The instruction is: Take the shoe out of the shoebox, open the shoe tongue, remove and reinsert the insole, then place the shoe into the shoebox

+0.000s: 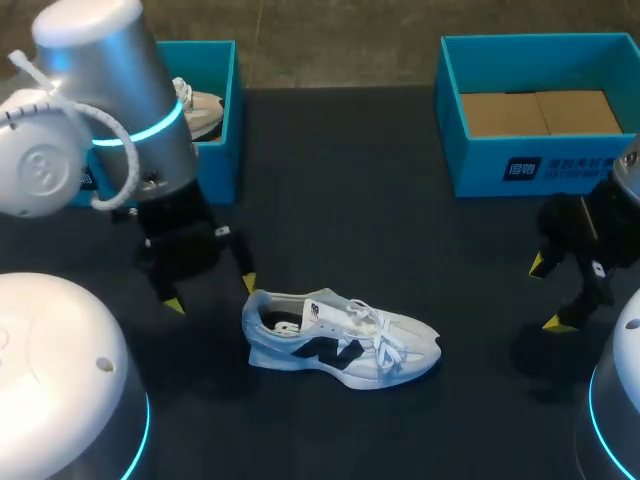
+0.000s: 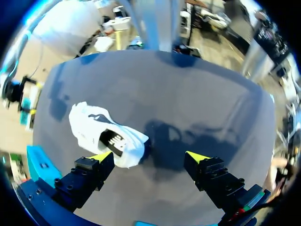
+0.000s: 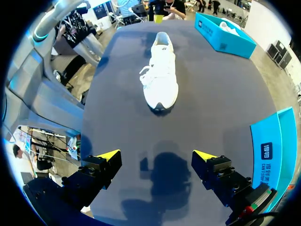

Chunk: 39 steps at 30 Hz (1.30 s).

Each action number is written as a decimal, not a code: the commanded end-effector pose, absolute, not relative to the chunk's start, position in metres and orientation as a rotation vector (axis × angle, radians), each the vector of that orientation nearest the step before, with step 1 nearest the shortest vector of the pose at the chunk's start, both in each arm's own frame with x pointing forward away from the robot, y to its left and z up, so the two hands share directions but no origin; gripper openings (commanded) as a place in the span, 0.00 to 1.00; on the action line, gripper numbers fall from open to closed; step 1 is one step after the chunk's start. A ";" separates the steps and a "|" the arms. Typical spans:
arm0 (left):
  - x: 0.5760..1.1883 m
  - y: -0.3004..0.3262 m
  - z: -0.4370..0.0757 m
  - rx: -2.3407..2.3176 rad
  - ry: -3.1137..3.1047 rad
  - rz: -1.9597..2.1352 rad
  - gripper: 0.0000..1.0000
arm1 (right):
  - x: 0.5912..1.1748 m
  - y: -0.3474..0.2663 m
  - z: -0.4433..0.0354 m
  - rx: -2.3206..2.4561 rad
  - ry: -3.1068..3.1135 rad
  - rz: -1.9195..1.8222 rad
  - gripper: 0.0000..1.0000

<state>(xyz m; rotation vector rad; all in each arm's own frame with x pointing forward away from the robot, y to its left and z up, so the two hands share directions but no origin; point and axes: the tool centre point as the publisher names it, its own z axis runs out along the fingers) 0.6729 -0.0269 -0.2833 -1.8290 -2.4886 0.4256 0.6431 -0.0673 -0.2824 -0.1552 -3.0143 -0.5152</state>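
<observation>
Left fingers are spread wide at middle left, nothing gripped, one tip just beside the heel of the shoe. Shoe's sitting on the table at lower centre, long axis left-right, toe pointing right. Right fingers are wide too, well apart from it at the right edge.

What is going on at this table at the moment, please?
Neither arm is holding anything. The white-and-grey laced sneaker stands on the dark table, not in a box. The left claw hangs open at its heel; the right claw is open, apart from the toe end, near the open teal cardboard shoebox.
</observation>
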 end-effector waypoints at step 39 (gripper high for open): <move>0.685 0.028 -0.344 -0.236 -2.675 1.430 1.00 | 0.642 -0.067 -0.283 -0.155 -3.017 -0.513 1.00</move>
